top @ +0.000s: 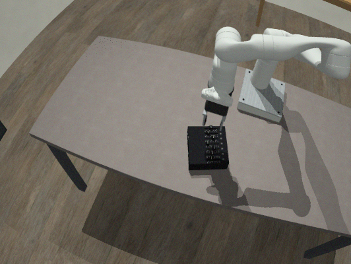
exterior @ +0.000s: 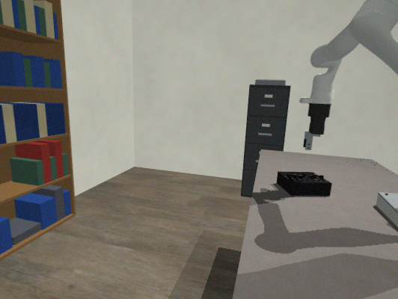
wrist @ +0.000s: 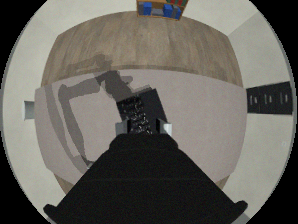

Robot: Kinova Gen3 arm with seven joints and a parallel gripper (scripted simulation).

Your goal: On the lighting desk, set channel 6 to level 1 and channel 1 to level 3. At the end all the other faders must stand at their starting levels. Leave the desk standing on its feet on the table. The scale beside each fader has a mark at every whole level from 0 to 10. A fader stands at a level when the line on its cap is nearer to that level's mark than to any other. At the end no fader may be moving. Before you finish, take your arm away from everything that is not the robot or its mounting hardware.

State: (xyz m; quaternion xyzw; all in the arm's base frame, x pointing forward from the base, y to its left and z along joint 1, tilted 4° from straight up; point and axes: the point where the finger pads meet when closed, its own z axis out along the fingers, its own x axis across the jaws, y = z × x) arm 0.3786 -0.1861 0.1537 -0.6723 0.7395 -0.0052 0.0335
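The black lighting desk [top: 196,143] [exterior: 310,190] [wrist: 156,104] stands flat on the table, with its row of several faders [top: 212,145] in the top view along one half of its top. The faders are small and dark; their channel numbers, scale marks and exact levels cannot be read. My gripper [top: 213,124] [wrist: 143,124] is open and empty. It hangs above the desk's far end in the top view, clear of the caps. In the exterior view a gap shows between the fingers and the desk top. In the wrist view the fingers are turned at an angle to the desk, over its near end.
The table [top: 125,99] [exterior: 348,220] [wrist: 200,115] carries the arm's base plate [top: 260,99] [exterior: 387,207] beyond the desk. The arm's shadow lies across the table beside the desk. A filing cabinet [exterior: 266,112] [wrist: 270,98] and a bookshelf [exterior: 34,90] stand away from the table.
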